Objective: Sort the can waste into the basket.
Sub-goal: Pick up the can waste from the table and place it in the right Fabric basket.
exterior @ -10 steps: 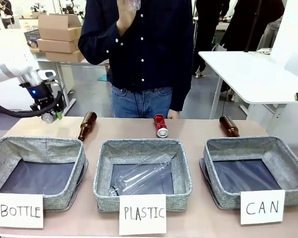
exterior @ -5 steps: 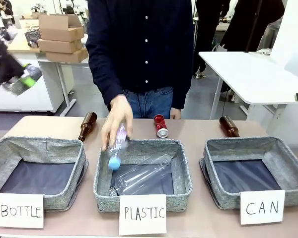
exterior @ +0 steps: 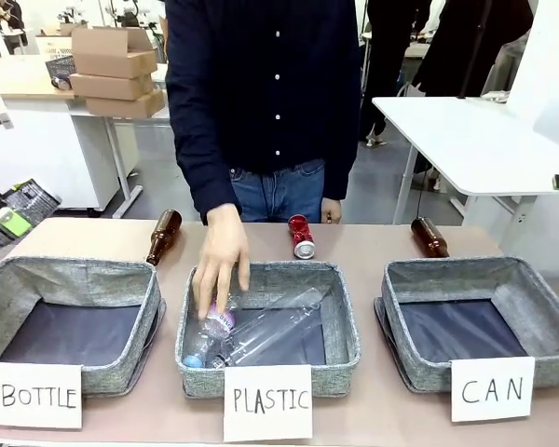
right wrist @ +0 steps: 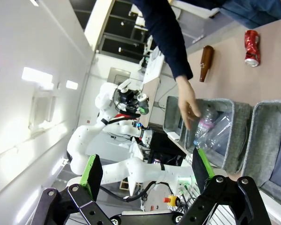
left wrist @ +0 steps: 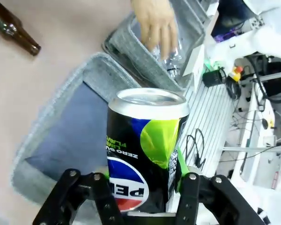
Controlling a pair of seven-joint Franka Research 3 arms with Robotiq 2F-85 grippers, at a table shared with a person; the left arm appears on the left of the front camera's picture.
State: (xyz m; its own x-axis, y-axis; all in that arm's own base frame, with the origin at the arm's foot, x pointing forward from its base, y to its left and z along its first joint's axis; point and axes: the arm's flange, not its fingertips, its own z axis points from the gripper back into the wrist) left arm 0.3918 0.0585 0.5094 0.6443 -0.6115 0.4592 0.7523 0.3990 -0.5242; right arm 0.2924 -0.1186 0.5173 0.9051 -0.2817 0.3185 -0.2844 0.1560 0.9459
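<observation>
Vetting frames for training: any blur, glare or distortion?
Front view: evenly lit, sharp, CAN card legible. Left wrist view: dark can crisp up close, sheen on its lid. Right wrist view: rolled sideways, white wall bright with light patches.

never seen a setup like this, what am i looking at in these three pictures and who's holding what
This is a two-armed robot sharing a table with a person. The front picture looks across the table from the robot's side. The other two come from a camera on each wrist. Three grey fabric bins carry cards: the BOTTLE basket, the PLASTIC basket and the CAN basket. Behind them lie two brown glass bottles and a dented red can. The person's hand reaches into the PLASTIC basket, where clear plastic bottles lie. The left arm's jaws are shut on a black Pepsi can. The right arm's jaws stand open, holding nothing.
</observation>
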